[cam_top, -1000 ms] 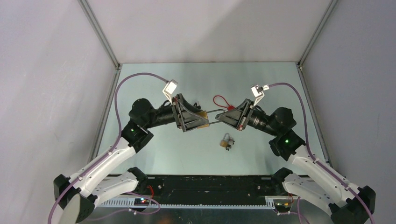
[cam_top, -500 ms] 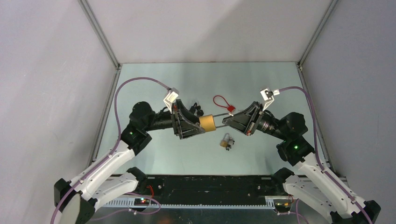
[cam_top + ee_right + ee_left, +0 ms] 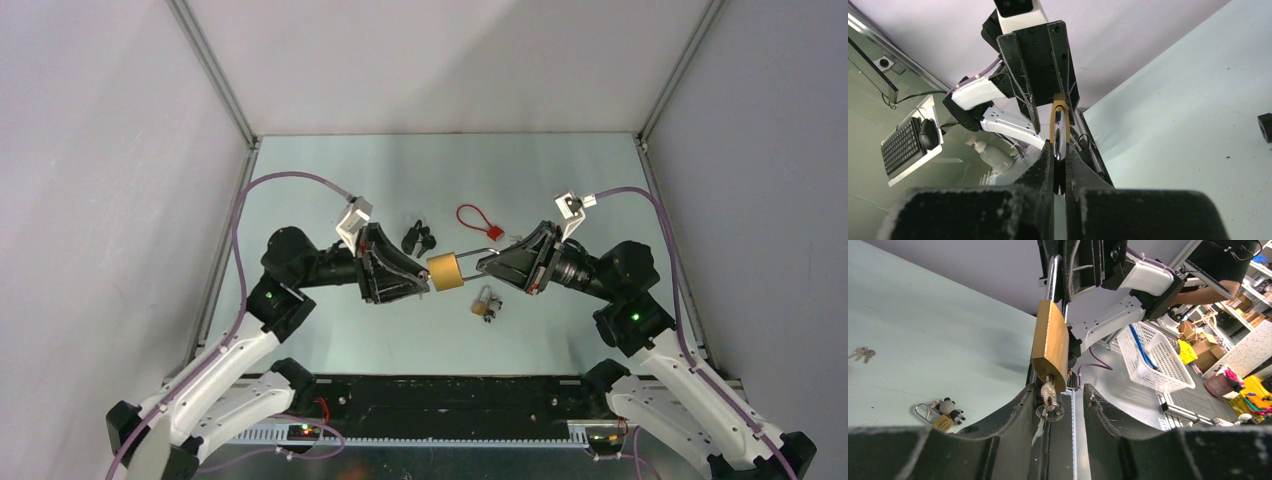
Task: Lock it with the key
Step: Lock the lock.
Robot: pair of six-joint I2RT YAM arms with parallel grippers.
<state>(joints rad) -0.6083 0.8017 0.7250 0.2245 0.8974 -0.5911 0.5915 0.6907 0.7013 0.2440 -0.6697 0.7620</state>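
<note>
L arm [image 3: 320, 265] level, R fingers [image 3: 1044, 172] clamp padlock [image 3: 445, 271] mid-air

Right hand [image 3: 1059, 152] clamped on silver shackle [image 3: 1059, 134], brass padlock [image 3: 1053, 122] edge-on, left hand [image 3: 1040, 65] beyond, pale table [image 3: 1188, 125] right.

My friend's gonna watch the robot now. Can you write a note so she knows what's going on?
Right gripper: shut on the shackle, holding the brass padlock in the air.
Left gripper: jaws open on either side of the key, not pinching it.
Done: key is in the keyhole.
Left: grip the key and turn it.
A small padlock lies on the table.
</note>
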